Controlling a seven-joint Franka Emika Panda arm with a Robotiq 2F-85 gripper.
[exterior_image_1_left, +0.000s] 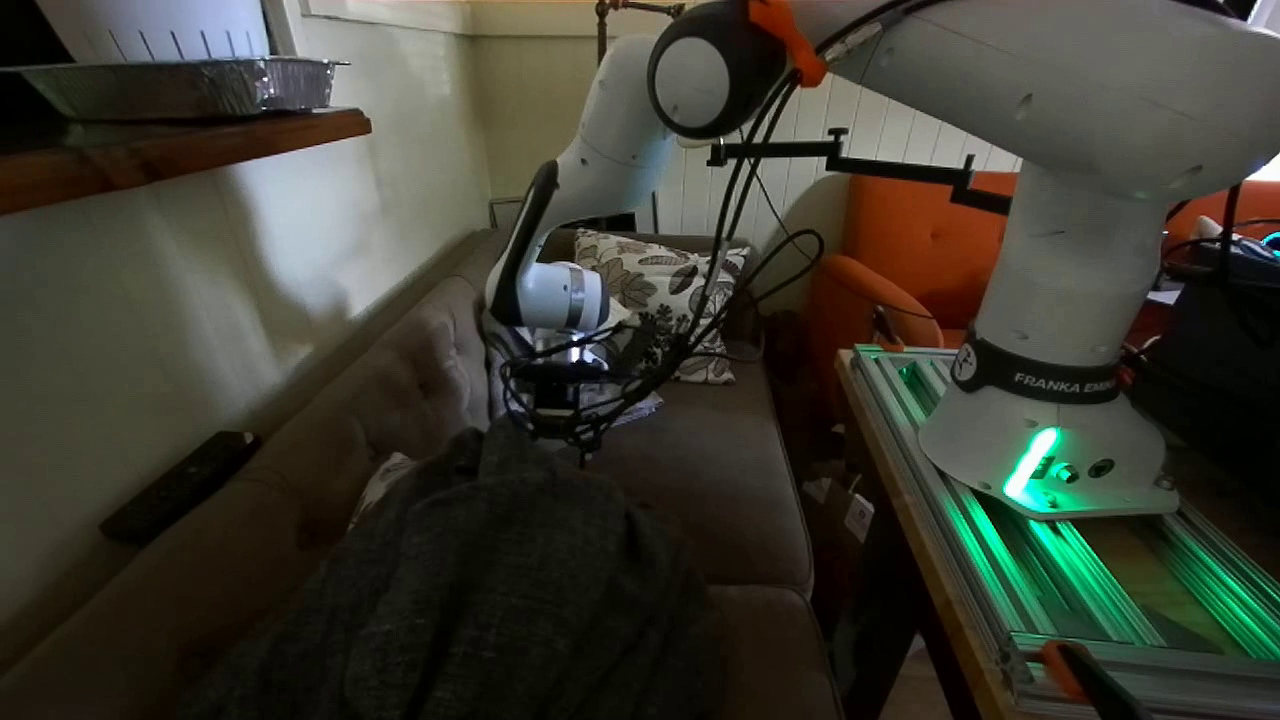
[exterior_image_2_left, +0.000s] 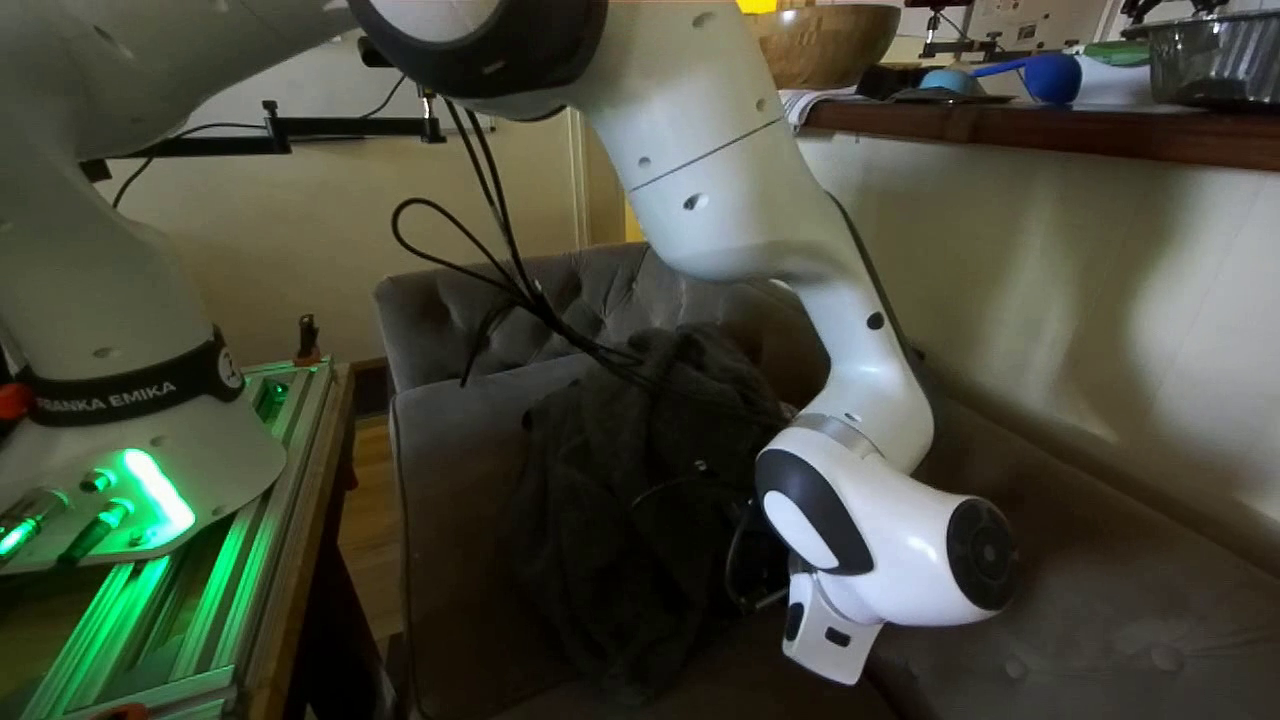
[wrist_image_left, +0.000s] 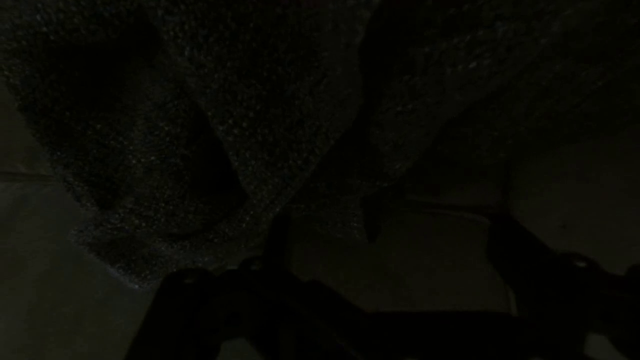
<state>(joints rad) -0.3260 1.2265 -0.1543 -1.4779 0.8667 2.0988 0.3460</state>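
Observation:
A dark grey, rumpled blanket (exterior_image_1_left: 520, 590) is heaped on the brown-grey sofa (exterior_image_1_left: 690, 480), and its folds (exterior_image_2_left: 620, 520) show in both exterior views. In the very dark wrist view, my gripper (wrist_image_left: 390, 230) stands open, its fingers apart at left and right. The blanket (wrist_image_left: 285, 100) fills the upper part of that view, and one edge hangs down between the fingers' line of sight. The left finger (wrist_image_left: 277, 240) overlaps the cloth; whether it touches is too dark to tell. Sofa fabric shows through the gap. In an exterior view the wrist hides the gripper.
A leaf-patterned cushion (exterior_image_1_left: 650, 285) leans at the sofa's far end, near an orange armchair (exterior_image_1_left: 930, 260). A remote (exterior_image_1_left: 180, 485) lies along the sofa back. Above juts a shelf with a foil tray (exterior_image_1_left: 190, 88) and a wooden bowl (exterior_image_2_left: 830, 45). Loose cables (exterior_image_1_left: 690, 340) hang around the wrist.

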